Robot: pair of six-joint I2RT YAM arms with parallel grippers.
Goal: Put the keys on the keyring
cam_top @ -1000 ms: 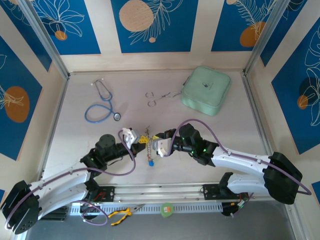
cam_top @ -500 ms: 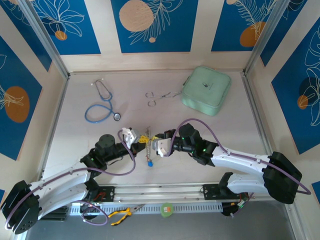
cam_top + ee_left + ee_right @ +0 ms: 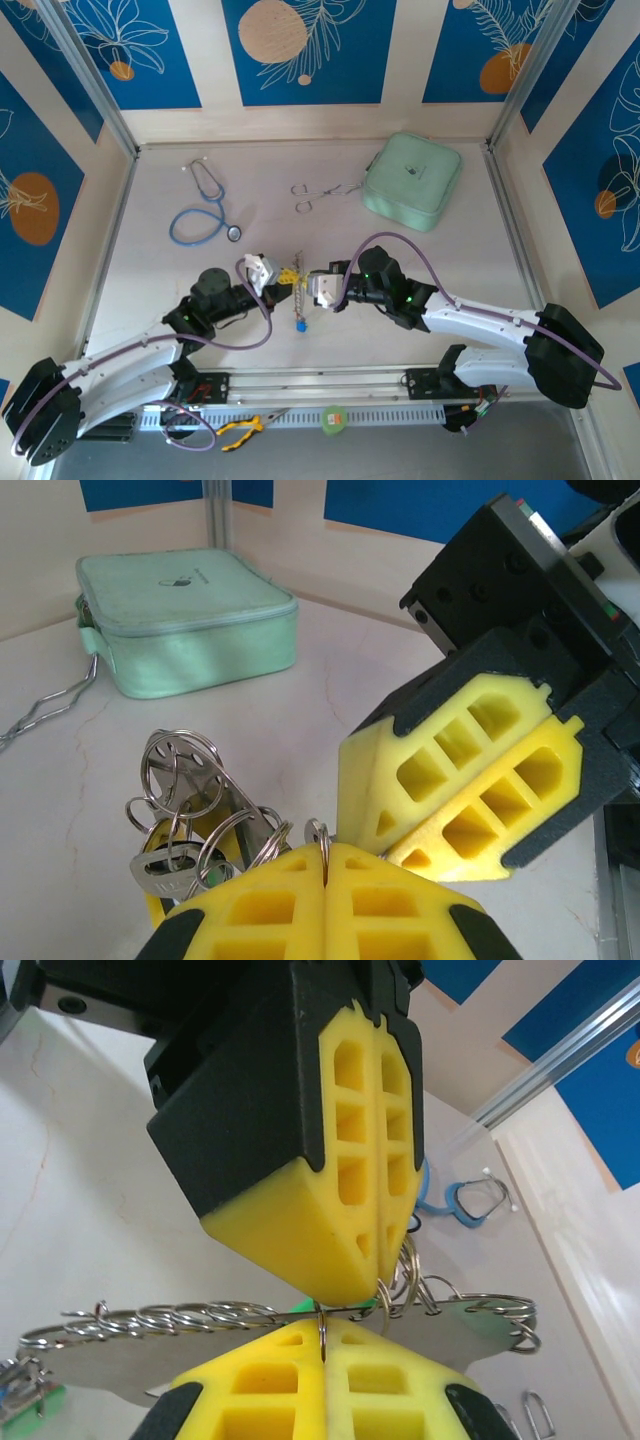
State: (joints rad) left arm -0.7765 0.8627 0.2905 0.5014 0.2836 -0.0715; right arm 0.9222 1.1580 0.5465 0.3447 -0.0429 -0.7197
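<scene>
The keyring [image 3: 200,1355] is a flat pale metal plate with holes, carrying several split rings, held above the table between both grippers. My left gripper [image 3: 326,852] is shut on one small split ring [image 3: 319,832]. My right gripper [image 3: 322,1332] is shut on another small ring [image 3: 322,1318], tip to tip with the left fingers [image 3: 368,1140]. In the top view the grippers [image 3: 278,281] [image 3: 309,285] meet at mid-table. A yellow-headed key [image 3: 288,274] and a blue-headed key [image 3: 300,325] hang there. A silver key with a green head [image 3: 168,865] hangs under the plate.
A blue-tubed stethoscope [image 3: 205,205] lies at the back left, steel forceps [image 3: 318,192] at the back middle, and a mint zip pouch [image 3: 412,180] at the back right. Yellow-handled pliers [image 3: 240,430] lie on the rail in front of the arm bases.
</scene>
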